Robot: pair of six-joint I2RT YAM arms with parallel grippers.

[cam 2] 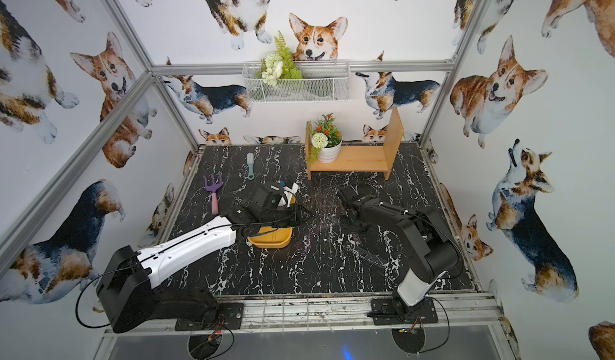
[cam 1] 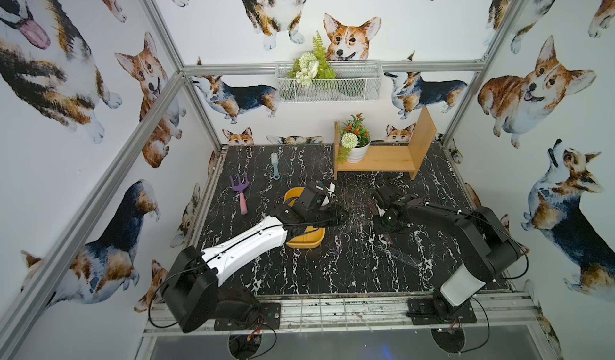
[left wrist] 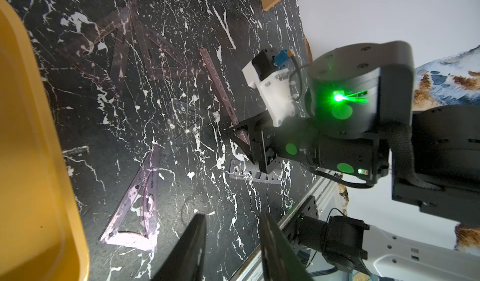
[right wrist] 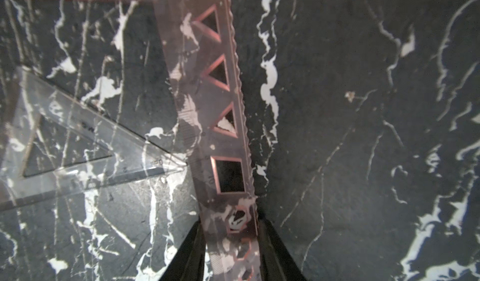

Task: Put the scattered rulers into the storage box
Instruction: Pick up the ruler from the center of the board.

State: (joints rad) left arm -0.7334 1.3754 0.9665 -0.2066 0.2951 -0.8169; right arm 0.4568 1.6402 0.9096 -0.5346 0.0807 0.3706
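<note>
Left gripper [left wrist: 231, 214] hangs spread and empty over the black, white-veined table [cam 1: 332, 268], near the yellow storage box [left wrist: 31, 162], which that arm mostly hides from above. Right gripper [right wrist: 230, 222] straddles a pinkish wavy-edged strip ruler [right wrist: 207, 98] with triangular cutouts, flat on the table; whether it pinches, I cannot tell. A faint clear set square [right wrist: 78, 147] touches it.

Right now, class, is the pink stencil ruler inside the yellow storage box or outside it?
Outside: the pink stencil ruler lies flat on the marbled table, straddled by the right gripper.
</note>
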